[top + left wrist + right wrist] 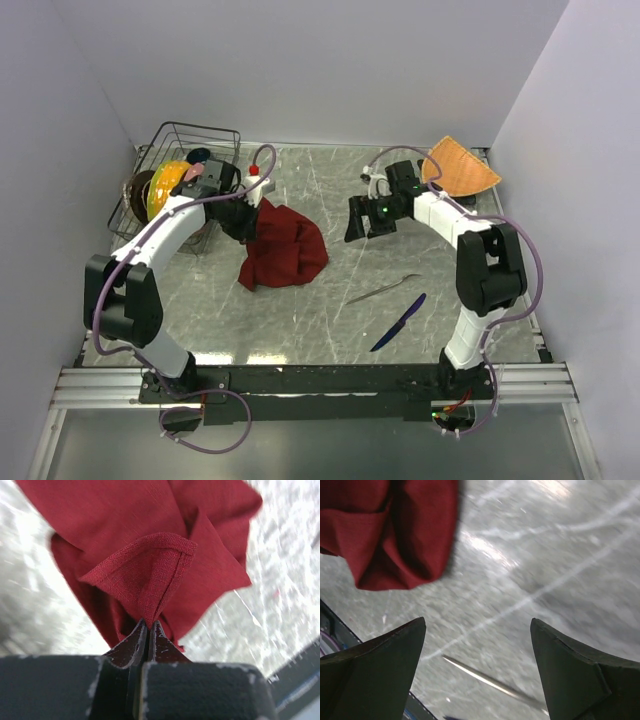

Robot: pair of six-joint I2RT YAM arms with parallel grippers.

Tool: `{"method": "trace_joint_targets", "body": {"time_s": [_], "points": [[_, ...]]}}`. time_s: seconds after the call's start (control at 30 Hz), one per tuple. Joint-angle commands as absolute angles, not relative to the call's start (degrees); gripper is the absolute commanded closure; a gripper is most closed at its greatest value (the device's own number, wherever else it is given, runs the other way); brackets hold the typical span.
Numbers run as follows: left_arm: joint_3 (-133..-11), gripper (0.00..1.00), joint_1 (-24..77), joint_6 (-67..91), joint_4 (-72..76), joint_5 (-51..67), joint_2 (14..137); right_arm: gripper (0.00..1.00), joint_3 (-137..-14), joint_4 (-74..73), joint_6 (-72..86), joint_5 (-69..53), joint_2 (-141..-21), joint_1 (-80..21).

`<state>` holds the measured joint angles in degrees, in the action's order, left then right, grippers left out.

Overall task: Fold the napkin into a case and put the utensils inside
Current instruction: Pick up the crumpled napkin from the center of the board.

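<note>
The dark red napkin [285, 247] lies bunched left of the table's middle. My left gripper [252, 215] is shut on its upper left part, and the left wrist view shows a hemmed fold of the napkin [150, 570] pinched between the closed tips [149, 625]. The right gripper [362, 222] hangs open over bare tabletop right of the cloth, holding nothing. Between its fingers in the right wrist view is the fork's handle [490, 680]. The silver fork [383, 289] and the blue-purple knife [399, 322] lie side by side near the front right.
A wire rack [180, 180] with coloured plates stands at the back left, just behind my left arm. An orange woven fan-shaped mat [460, 168] lies in the back right corner. White walls close in the table on three sides.
</note>
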<state>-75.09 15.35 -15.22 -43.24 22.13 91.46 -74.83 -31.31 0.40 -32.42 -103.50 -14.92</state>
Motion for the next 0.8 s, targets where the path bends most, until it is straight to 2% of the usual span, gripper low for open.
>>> {"method": "trace_joint_targets", "body": {"time_s": [0.0, 0.2, 0.33, 0.6, 0.77], "points": [[-74.5, 0.99, 15.1, -14.2, -44.3, 26.6, 90.7, 0.11, -79.3, -24.2, 4.0, -35.4, -104.7, -17.7], [-77.9, 0.99, 14.8, -17.0, -48.1, 34.5, 88.7, 0.14, -90.5, -23.9, 8.5, -38.6, -113.0, -22.1], [-88.8, 0.99, 17.3, -20.3, -53.1, 40.8, 89.9, 0.09, -91.4, -20.5, 11.2, -41.7, -113.7, -23.0], [-108.9, 0.99, 19.2, -19.3, -56.2, 53.5, 91.8, 0.02, -91.7, -21.0, 9.3, -42.6, -109.2, -22.2], [-114.2, 0.99, 19.5, -16.3, -52.9, 52.6, 90.2, 0.00, -88.5, -24.0, 6.9, -43.0, -102.1, -18.1]]}}
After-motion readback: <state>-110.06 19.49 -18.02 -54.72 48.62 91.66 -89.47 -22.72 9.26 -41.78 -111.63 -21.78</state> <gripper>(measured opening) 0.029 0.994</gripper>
